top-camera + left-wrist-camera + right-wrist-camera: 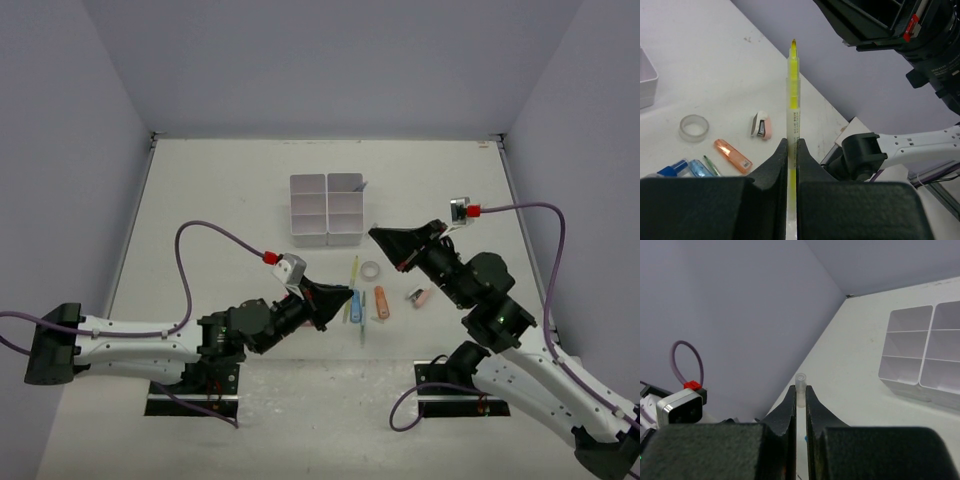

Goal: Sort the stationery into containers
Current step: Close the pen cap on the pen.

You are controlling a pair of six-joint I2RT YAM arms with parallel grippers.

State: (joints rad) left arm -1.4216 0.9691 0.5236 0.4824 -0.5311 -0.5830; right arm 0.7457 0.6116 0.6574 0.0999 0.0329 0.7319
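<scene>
Left tool [792, 146] pinches slim translucent yellow pen [793, 90]. Right tool [800, 391] pinches small clear tube [800, 379], possibly a cap.

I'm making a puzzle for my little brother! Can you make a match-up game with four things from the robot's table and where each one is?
Things:
1. yellow pen
2. tape ring
3. small clear tube
4. white tray

Places:
A. pinched in the right gripper
B. standing on the table, six compartments
C. pinched in the left gripper
D. lying flat on the table

Pairs: 1-C, 2-D, 3-A, 4-B
</scene>
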